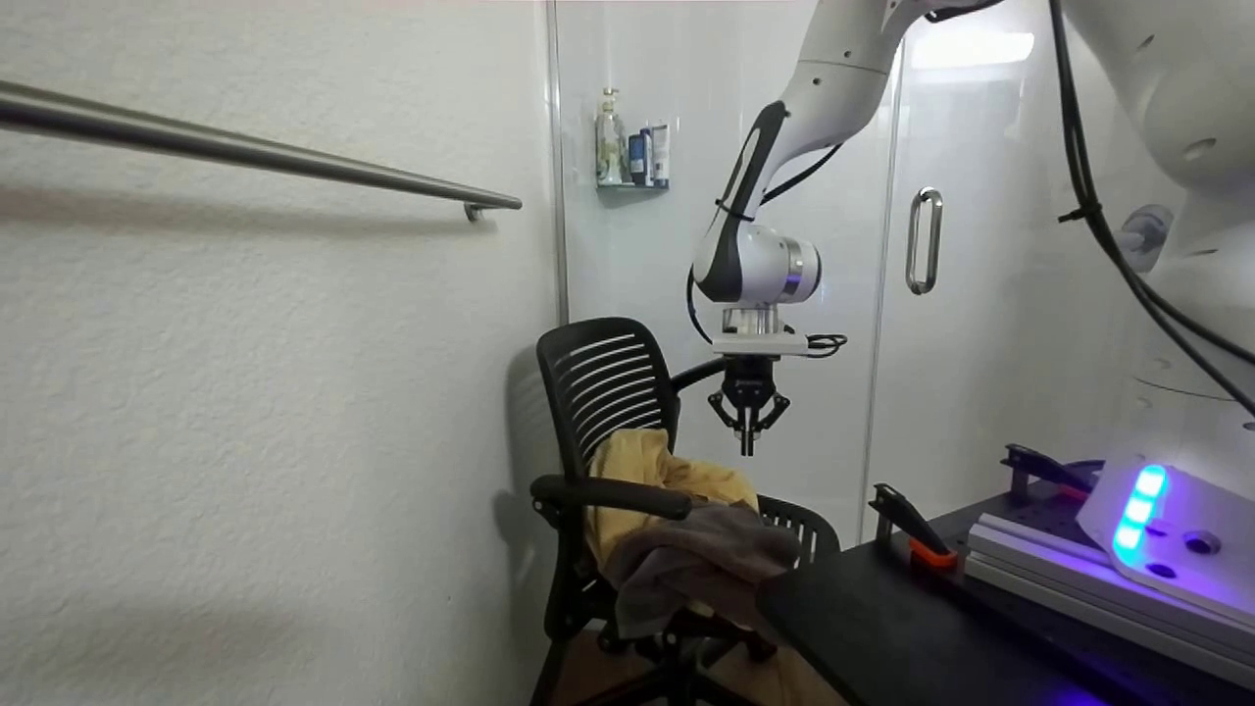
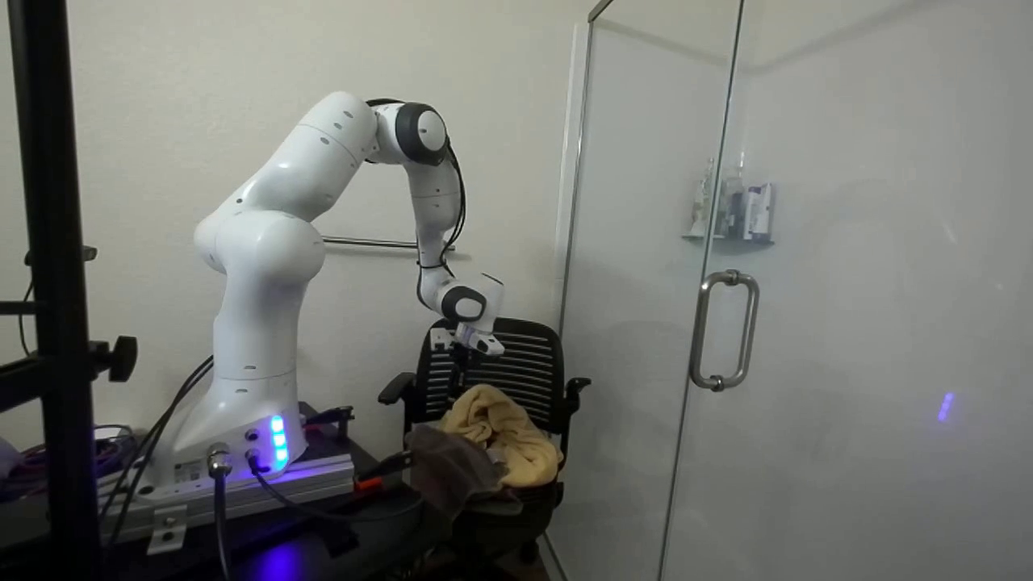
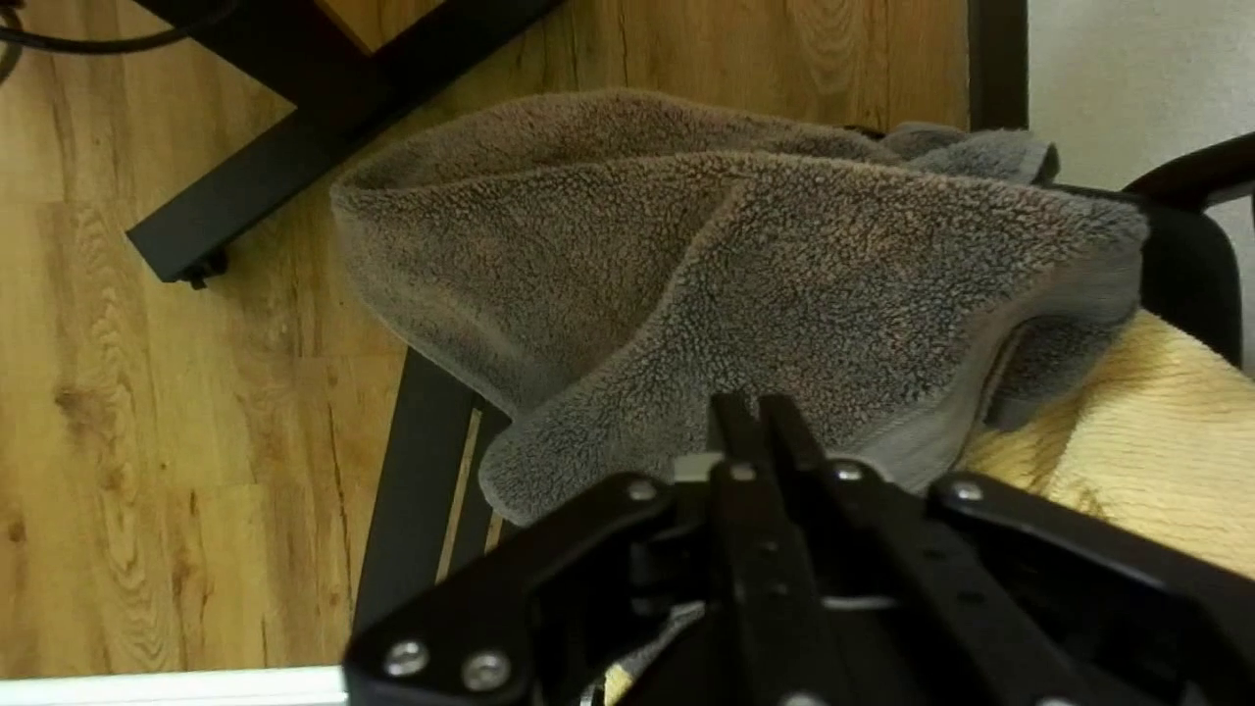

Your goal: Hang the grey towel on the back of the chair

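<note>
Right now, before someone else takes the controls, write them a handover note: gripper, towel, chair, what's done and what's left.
The gripper is shut with nothing in it, above the grey towel and not touching it.
The grey towel lies bunched on the chair seat, partly over the yellow cloth, and droops past the seat's edge.
The chair back has no grey towel on it.
Done: no hanging yet.
Left: open, grasp the grey towel, lift, drape it over the chair back; the yellow cloth might drag along.
</note>
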### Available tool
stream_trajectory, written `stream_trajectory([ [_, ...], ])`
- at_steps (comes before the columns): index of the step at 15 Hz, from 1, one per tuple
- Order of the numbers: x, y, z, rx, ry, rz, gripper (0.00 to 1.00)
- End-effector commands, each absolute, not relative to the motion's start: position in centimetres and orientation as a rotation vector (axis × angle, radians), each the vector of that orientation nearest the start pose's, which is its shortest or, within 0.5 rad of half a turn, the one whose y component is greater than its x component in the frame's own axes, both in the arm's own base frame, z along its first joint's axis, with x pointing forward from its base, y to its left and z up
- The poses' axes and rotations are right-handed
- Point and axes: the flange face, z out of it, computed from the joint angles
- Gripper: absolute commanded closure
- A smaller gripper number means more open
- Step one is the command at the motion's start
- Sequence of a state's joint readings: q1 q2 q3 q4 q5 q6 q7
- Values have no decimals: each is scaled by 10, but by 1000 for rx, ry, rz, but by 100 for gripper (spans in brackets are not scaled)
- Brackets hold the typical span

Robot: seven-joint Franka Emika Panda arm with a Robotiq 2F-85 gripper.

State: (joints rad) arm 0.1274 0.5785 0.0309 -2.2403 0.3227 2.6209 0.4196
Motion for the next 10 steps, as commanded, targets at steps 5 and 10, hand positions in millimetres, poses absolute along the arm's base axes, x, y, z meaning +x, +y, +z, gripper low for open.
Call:
stream_trajectory([
  [5, 500, 74, 15, -2891, 858, 453, 31],
  [10, 508, 48, -28, -2853, 860, 283, 1],
])
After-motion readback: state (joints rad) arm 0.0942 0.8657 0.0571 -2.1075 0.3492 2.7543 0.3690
